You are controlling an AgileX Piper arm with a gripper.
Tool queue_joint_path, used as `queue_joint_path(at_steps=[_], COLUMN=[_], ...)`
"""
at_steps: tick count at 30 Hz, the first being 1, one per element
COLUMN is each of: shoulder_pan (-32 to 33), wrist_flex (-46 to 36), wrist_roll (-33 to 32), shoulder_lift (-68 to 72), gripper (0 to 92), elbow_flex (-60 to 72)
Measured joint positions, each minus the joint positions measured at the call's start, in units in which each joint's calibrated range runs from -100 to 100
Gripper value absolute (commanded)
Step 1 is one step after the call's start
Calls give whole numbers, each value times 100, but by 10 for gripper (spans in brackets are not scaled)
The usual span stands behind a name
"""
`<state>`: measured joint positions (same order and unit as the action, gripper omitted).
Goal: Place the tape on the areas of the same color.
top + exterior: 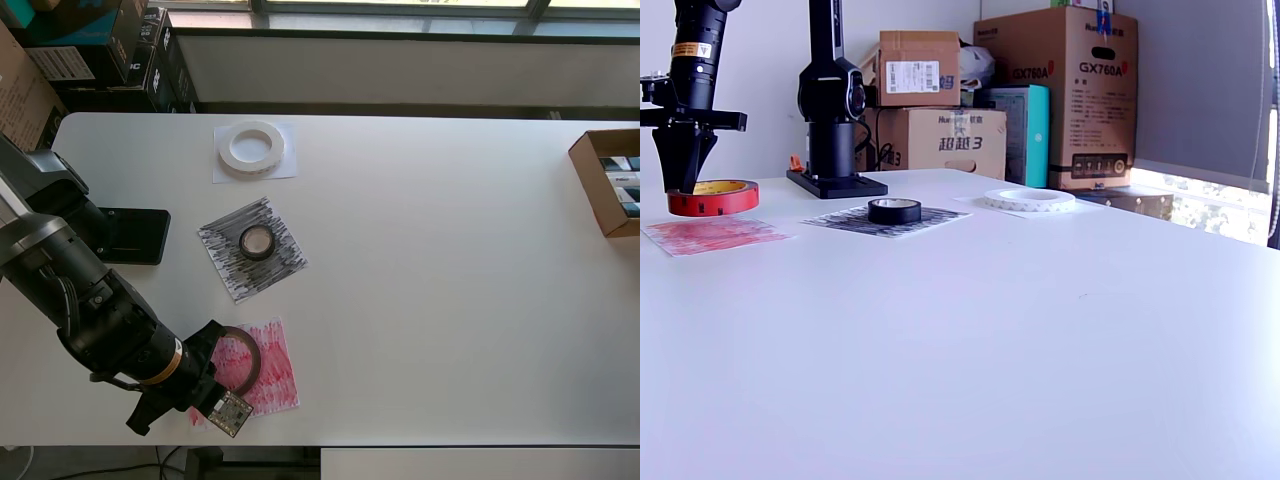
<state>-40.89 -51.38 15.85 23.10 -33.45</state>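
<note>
The dark red tape roll (247, 352) (712, 197) hangs just above the left part of the scribbled red sheet (272, 378) (715, 235). My gripper (213, 362) (685, 180) is shut on the roll's wall and points straight down. Part of the roll is hidden under the gripper in the overhead view. On the scribbled black sheet (285, 262) (840, 219) stands the small black roll (256, 241) (894, 210). Farther back, the flat white ring (251, 146) (1030, 200) lies on the plain white sheet (288, 170).
The arm's black base plate (135, 235) (837, 184) stands left of the black sheet in the overhead view. An open cardboard box (592, 185) sits at the table's right edge. Stacked cartons (1050, 90) line the back. The table's front edge runs close below the red sheet.
</note>
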Motion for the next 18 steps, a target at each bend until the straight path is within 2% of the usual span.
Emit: queue_joint_path(at_steps=[18], shoulder_pan=[-54], wrist_flex=[1], wrist_roll=[-76], shoulder_lift=[599], gripper=[1], elbow_flex=[647])
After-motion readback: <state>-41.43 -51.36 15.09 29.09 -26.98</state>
